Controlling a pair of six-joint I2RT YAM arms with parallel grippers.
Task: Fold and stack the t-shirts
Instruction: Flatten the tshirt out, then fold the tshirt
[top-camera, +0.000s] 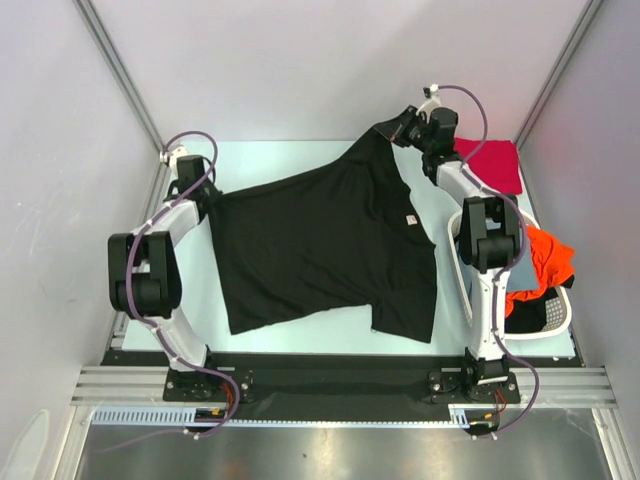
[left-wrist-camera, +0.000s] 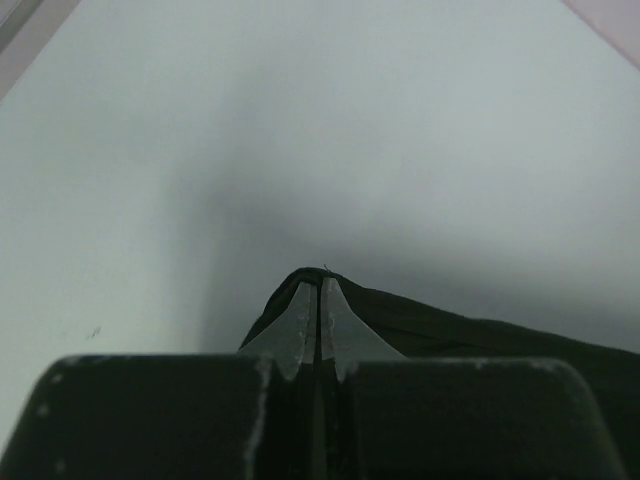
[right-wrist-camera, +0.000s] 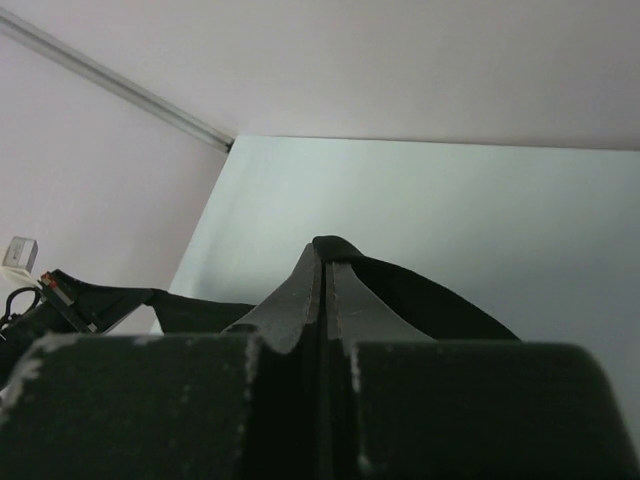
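A large black t-shirt (top-camera: 320, 245) with a small white neck label (top-camera: 410, 221) lies spread over the pale table. My left gripper (top-camera: 208, 193) is shut on its left corner, and black cloth (left-wrist-camera: 420, 320) peeks past the closed tips (left-wrist-camera: 319, 290). At the far right my right gripper (top-camera: 392, 130) is shut on the shirt's upper corner, lifted off the table; the cloth (right-wrist-camera: 440, 300) drapes from the tips (right-wrist-camera: 326, 255). A red t-shirt (top-camera: 492, 162) lies folded at the back right. An orange t-shirt (top-camera: 545, 260) hangs over the basket.
A white perforated basket (top-camera: 555, 318) stands at the right edge beside the right arm, with dark cloth inside it. Walls close in the table (top-camera: 290, 165) on the left, back and right. The left arm's body shows at the left of the right wrist view.
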